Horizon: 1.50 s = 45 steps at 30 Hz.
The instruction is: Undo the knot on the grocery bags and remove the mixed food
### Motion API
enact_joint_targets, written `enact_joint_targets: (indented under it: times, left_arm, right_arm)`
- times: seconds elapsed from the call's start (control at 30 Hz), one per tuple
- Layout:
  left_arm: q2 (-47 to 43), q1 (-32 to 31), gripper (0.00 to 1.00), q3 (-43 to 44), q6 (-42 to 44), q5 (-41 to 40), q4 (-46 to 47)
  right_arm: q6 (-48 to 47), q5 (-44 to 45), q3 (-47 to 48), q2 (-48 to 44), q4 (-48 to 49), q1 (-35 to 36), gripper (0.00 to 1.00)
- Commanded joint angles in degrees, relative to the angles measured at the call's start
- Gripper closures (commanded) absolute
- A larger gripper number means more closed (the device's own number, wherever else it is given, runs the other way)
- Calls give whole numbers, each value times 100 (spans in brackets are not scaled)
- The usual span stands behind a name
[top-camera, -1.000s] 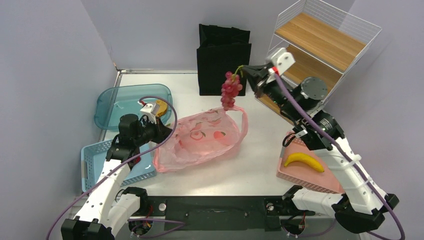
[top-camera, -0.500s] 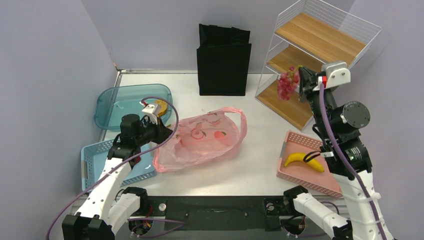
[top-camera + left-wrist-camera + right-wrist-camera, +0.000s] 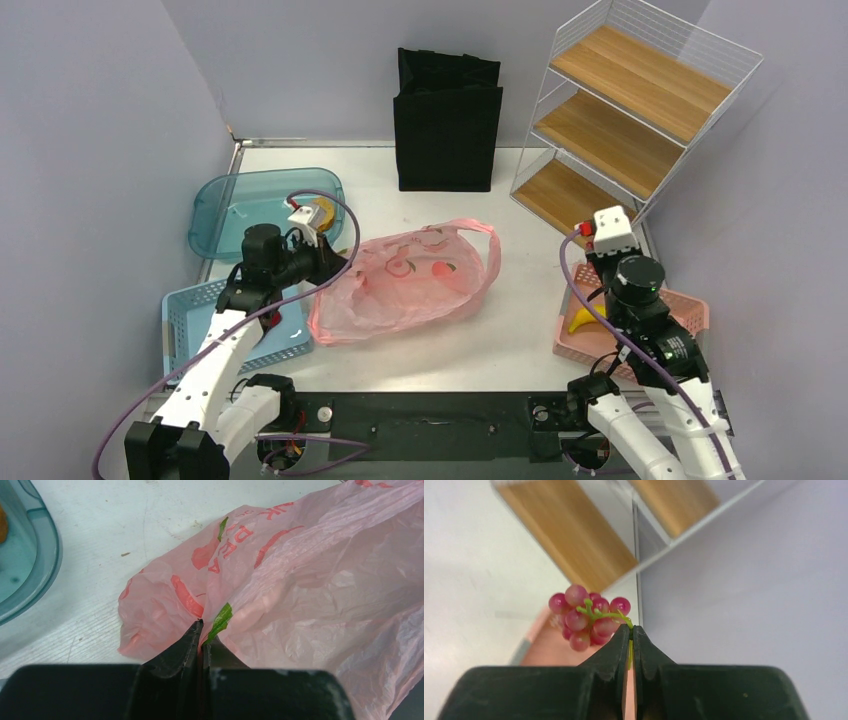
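Observation:
The pink grocery bag (image 3: 410, 280) lies slack mid-table, one handle loop (image 3: 487, 245) loose; no knot shows. My left gripper (image 3: 202, 630) is shut on a fold of the bag (image 3: 310, 580) at its left edge. Pinched in my shut right gripper (image 3: 631, 630) is the green stem of a red fruit cluster (image 3: 584, 617), which hangs above the pink tray (image 3: 556, 650). From above, the right wrist (image 3: 635, 280) covers the cluster and sits over that tray (image 3: 690, 305). A yellow banana (image 3: 582, 321) peeks out in the tray.
A black tote (image 3: 447, 120) stands at the back. The wire shelf with wooden boards (image 3: 620, 110) is at the back right, close beyond my right gripper. A teal tray (image 3: 265, 205) holding an orange item (image 3: 320, 215) and a blue basket (image 3: 200, 320) sit left.
My right arm has swung the fruit cluster from above the bag to the right, past the shelf, and down over the pink tray. The left gripper kept its pinch on the bag.

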Motion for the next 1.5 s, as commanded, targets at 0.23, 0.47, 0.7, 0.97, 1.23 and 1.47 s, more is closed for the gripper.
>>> enact_joint_targets:
  times: [0.23, 0.47, 0.7, 0.97, 1.23, 1.47]
  left_arm:
    - [490, -210, 100, 952, 175, 607, 388]
    - [369, -261, 100, 908, 238, 556, 321]
    - [395, -264, 100, 1253, 165, 535, 367]
    - [532, -282, 100, 1624, 213, 420, 401]
    - [885, -292, 100, 2342, 4, 563, 434]
    - [1437, -309, 100, 3310, 433, 97, 497]
  right_arm:
    - [-352, 583, -1722, -279, -593, -286, 100]
    - [-540, 542, -2248, -123, -677, -426, 100]
    - [-1374, 366, -2301, 278, -585, -1735, 100]
    - [-2856, -764, -2008, 1014, -514, -4313, 100]
    - [-2730, -1962, -1171, 1394, -1534, -4649, 29]
    - [-2243, -3268, -143, 1733, -2172, -4508, 24]
